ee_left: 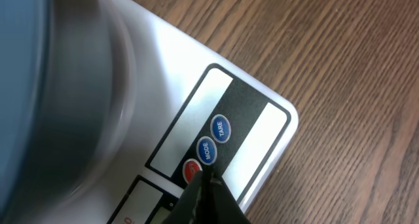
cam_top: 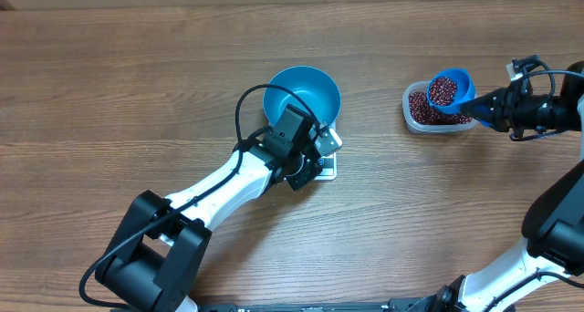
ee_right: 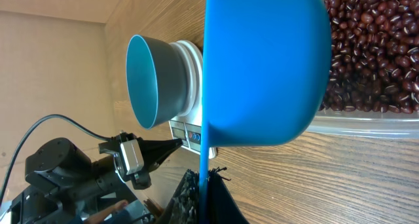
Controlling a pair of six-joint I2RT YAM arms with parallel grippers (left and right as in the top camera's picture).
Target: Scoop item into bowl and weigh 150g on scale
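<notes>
The blue bowl (cam_top: 302,98) stands empty on the white scale (cam_top: 328,169). My left gripper (cam_top: 315,157) is shut, and in the left wrist view its tip (ee_left: 208,179) rests at the scale's (ee_left: 163,73) red button (ee_left: 190,168), just below the MODE button (ee_left: 206,150). My right gripper (cam_top: 500,107) is shut on the handle of a small blue scoop (cam_top: 450,88). The scoop is full of red-brown beans (cam_top: 444,91) and hangs over the clear tub (cam_top: 415,120). In the right wrist view the scoop's underside (ee_right: 262,67) hides part of the beans (ee_right: 373,60) in the tub.
The TARE button (ee_left: 220,128) lies just beyond MODE. The left arm (cam_top: 210,198) stretches from the near left to the scale. The right arm's base (cam_top: 397,304) stands at the near right. Bare wooden table (cam_top: 137,84) surrounds everything.
</notes>
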